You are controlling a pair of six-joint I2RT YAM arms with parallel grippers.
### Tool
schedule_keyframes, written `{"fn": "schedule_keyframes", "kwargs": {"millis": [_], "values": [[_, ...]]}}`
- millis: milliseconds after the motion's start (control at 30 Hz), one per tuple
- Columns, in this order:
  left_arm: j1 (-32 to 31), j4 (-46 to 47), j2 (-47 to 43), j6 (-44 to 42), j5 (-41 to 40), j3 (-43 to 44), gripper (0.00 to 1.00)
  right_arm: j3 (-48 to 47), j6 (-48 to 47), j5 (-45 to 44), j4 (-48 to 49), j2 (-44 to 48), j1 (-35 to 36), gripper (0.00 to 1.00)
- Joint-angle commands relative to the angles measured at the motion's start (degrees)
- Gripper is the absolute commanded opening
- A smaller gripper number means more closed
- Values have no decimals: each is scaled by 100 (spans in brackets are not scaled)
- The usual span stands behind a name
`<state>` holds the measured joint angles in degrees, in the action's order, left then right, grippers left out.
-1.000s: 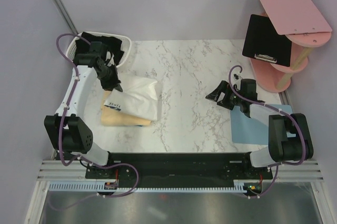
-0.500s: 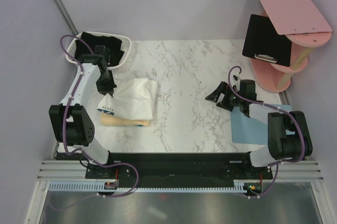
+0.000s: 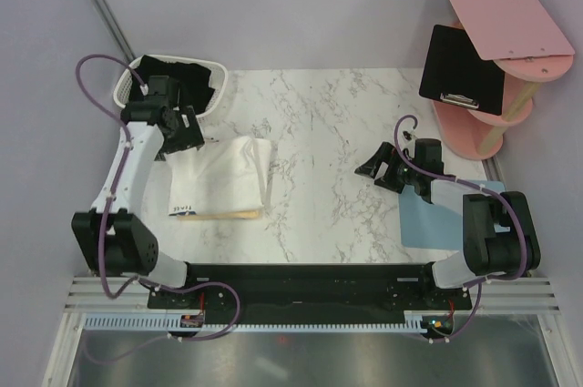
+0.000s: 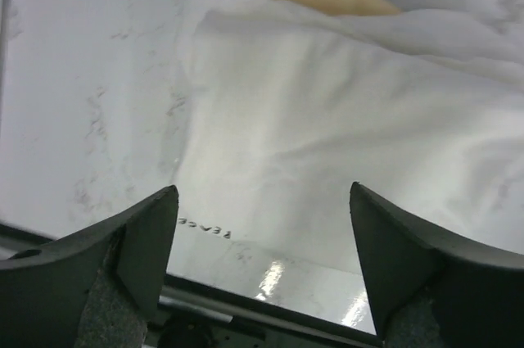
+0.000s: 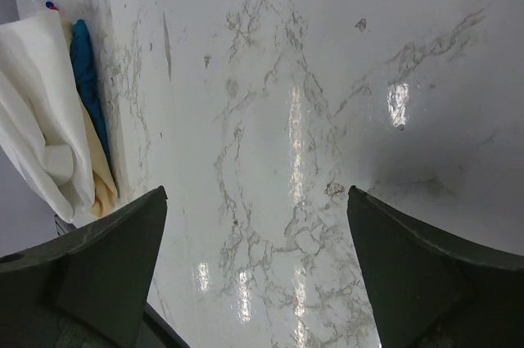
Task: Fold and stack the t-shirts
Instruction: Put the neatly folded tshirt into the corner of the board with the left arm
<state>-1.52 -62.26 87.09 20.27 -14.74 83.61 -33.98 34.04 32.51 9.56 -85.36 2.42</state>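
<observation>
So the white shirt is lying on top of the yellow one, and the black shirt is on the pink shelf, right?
The white t-shirt does lie on the pale yellow t-shirt, but the black t-shirt is in the white basket at the back left, as the top external view shows. The black thing on the pink shelf is a clipboard.

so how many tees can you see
4: white tee lying on a yellow tee and a blue tee at the left of the table, black tee in the basket at the far left. More may hide in the basket.
</observation>
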Motion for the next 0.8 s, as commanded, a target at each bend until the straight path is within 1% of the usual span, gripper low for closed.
{"fn": "schedule_keyframes", "kwargs": {"millis": [0, 33, 67, 100, 133, 167, 200, 233, 267, 300, 367, 400, 533, 700, 767], "values": [[-41, 1337, -1097, 10, 2451, -608, 73, 102, -108, 27, 239, 46, -4, 98], [-41, 1592, -1176, 99, 2902, -1018, 20, 102, -100, 27, 239, 46, -4, 98], [-50, 2151, -1238, 213, 3342, -1240, 2, 102, -108, 27, 239, 37, -4, 98], [-50, 2522, -1256, 545, 4286, -1495, 2, 102, -100, 27, 239, 37, -4, 98], [-50, 2909, -1230, 705, 4774, -1993, 2, 102, -108, 27, 248, 37, -4, 98], [-59, 3791, -1142, 924, 5127, -2242, 2, 93, -117, 36, 248, 29, -4, 98], [-68, 4218, -1081, 1413, 5722, -2505, 2, 93, -117, 36, 239, 28, -13, 98], [-68, 4683, -1010, 1618, 5963, -2899, 2, 93, -108, 36, 239, 20, -4, 98], [-77, 5132, -923, 1864, 6174, -3103, 2, 93, -117, 36, 230, 37, -4, 98], [-77, 6015, -748, 2301, 6542, -3271, 2, 93, -126, 45, 230, 29, -4, 98], [-129, 6750, -527, 2656, 6790, -3614, 2, 93, -135, 45, 221, 28, -4, 98], [-147, 7371, -300, 2892, 6983, -3685, 2, 93, -152, 45, 213, 20, -4, 98], [-208, 8507, 210, 3465, 7301, -4010, 2, 93, -179, 36, 204, -24, -4, 98], [-261, 8862, 914, 3668, 7275, -4125, 2, 102, -214, 45, 221, -95, -4, 98], [-305, 9073, 1344, 3738, 7336, -4151, 2, 93, -223, 36, 204, -121, -13, 98]]}}
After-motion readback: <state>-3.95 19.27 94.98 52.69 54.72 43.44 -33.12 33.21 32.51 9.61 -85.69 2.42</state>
